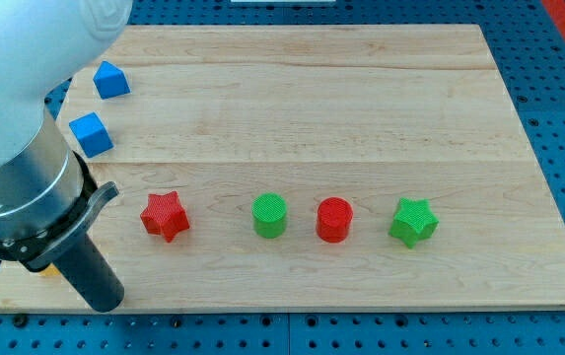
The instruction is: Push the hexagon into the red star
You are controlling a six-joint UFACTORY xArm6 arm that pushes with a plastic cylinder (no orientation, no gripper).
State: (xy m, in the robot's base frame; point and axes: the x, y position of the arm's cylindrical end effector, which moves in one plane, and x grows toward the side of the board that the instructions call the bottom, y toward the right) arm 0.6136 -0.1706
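Observation:
The red star (165, 215) lies on the wooden board (361, 108), left of centre near the view's bottom. A small yellow sliver (52, 265) shows under the arm at the view's lower left; its shape is hidden, so I cannot tell if it is the hexagon. My tip (107, 304) is the end of the dark rod at the board's bottom left edge. It is below and left of the red star, apart from it, and just right of the yellow sliver.
A green cylinder (270, 215), a red cylinder (334, 219) and a green star (413, 221) stand in a row right of the red star. Two blue blocks (111, 80) (91, 133) lie at the upper left. The large arm body (26, 128) covers the left edge.

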